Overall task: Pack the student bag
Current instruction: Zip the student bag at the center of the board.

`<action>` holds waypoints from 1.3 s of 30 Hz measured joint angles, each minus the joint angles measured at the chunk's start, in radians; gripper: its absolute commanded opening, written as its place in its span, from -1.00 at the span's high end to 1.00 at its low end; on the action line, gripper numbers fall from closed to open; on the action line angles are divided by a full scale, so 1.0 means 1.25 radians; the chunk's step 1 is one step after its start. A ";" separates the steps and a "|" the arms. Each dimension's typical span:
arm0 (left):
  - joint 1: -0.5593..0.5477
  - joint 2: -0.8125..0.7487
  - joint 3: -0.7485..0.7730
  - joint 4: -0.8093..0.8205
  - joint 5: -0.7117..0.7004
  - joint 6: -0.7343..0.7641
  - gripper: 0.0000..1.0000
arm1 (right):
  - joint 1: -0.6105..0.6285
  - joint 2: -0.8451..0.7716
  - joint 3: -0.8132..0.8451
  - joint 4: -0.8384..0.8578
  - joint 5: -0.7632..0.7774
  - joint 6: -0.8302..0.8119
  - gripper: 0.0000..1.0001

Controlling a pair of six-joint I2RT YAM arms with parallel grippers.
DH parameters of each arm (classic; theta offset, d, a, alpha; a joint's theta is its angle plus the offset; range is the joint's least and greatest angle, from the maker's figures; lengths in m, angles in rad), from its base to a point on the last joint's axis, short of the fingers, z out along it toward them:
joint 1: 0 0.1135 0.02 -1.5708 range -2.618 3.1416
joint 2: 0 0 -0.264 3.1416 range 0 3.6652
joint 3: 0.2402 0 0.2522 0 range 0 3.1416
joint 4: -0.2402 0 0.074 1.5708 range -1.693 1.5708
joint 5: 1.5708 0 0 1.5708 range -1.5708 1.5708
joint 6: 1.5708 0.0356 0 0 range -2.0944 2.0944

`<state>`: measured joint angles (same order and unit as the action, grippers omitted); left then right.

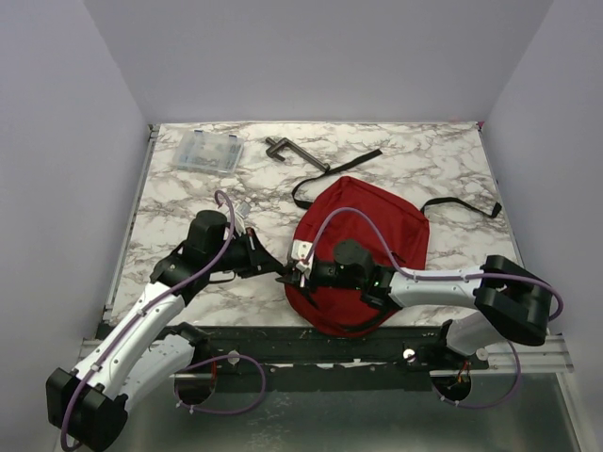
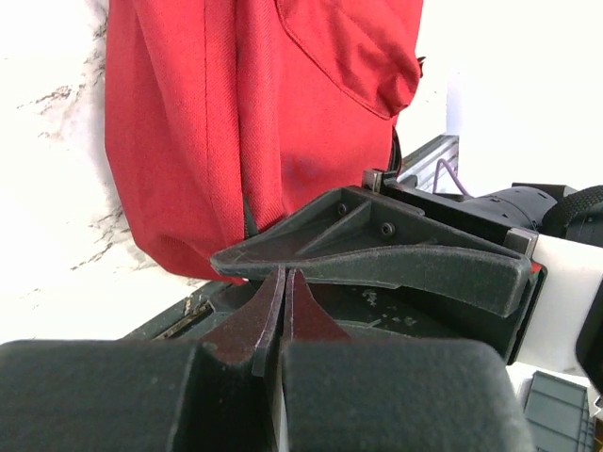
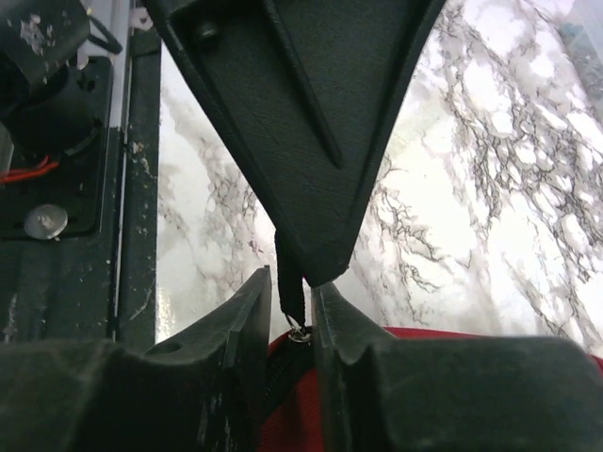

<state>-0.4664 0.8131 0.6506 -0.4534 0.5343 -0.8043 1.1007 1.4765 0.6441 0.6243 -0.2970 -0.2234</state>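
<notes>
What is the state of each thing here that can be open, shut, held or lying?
bag: lying flat on the table; zipped or not, cannot tell.
left claw: shut, tip at the zip pull.
right claw: slightly open around the zip pull.
zip pull: standing up between the right claw's fingers.
clear box: flat on the table, lid seems closed.

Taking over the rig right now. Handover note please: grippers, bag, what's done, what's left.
Left gripper: shut on the black zipper pull at the near-left edge of the large red fabric backpack.
Right gripper: jaws narrow either side of that pull, gaps showing, not clamped.
Backpack lies flat on the marble table. Clear plastic box and dark angular tool sit far left, apart from it.
Done: pull reached.
Left: open zip, load, close. Nothing visibly packed.
</notes>
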 measured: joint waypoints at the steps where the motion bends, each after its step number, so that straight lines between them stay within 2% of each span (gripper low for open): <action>1: 0.002 0.000 0.005 -0.004 0.000 0.008 1.00 | 0.000 -0.007 0.000 -0.004 0.004 0.011 0.60; 4: 0.004 0.007 0.023 -0.007 0.001 0.024 1.00 | 0.000 -0.028 0.000 -0.009 0.017 0.051 0.95; 5: 0.005 0.012 0.027 -0.008 0.003 0.030 1.00 | 0.000 -0.032 0.000 -0.010 0.022 0.060 0.98; 6: 0.006 0.015 0.032 -0.010 0.005 0.034 0.89 | -0.001 -0.033 0.000 -0.011 0.030 0.071 0.99; 10: 0.009 0.026 0.039 -0.016 0.016 0.047 -0.05 | -0.003 -0.033 0.015 -0.050 0.050 0.133 0.99; 12: 0.015 0.024 0.050 -0.024 0.019 0.058 -0.40 | -0.007 -0.024 0.042 -0.100 0.052 0.170 0.99; 14: 0.022 0.023 0.063 -0.031 0.018 0.062 -0.65 | -0.012 -0.012 0.076 -0.151 0.050 0.206 0.99; 16: 0.040 0.019 0.084 -0.045 0.011 0.070 -0.77 | -0.016 -0.006 0.098 -0.188 0.045 0.242 0.99; 20: 0.066 0.024 0.099 -0.050 -0.029 0.065 -0.78 | -0.023 -0.005 0.110 -0.232 0.032 0.311 0.99; 25: 0.101 0.129 0.098 -0.043 -0.044 0.028 -0.59 | -0.023 -0.005 0.111 -0.257 0.017 0.370 0.99; 29: 0.107 0.285 0.077 0.039 0.031 -0.017 -0.53 | -0.027 -0.005 0.111 -0.256 0.016 0.389 0.99; 32: 0.096 0.351 0.065 0.094 0.084 -0.039 -0.46 | -0.031 -0.005 0.111 -0.255 0.010 0.398 0.99; 35: 0.060 0.388 0.063 0.154 0.132 -0.051 -0.20 | -0.033 -0.005 0.110 -0.254 0.007 0.402 0.99; 39: 0.008 0.429 0.059 0.225 0.169 -0.062 0.44 | -0.034 -0.006 0.110 -0.254 0.003 0.401 0.99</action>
<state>-0.4561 1.3491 0.7238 -0.1726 0.7452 -0.8822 1.0588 1.4693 0.7822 0.3069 -0.2928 0.2779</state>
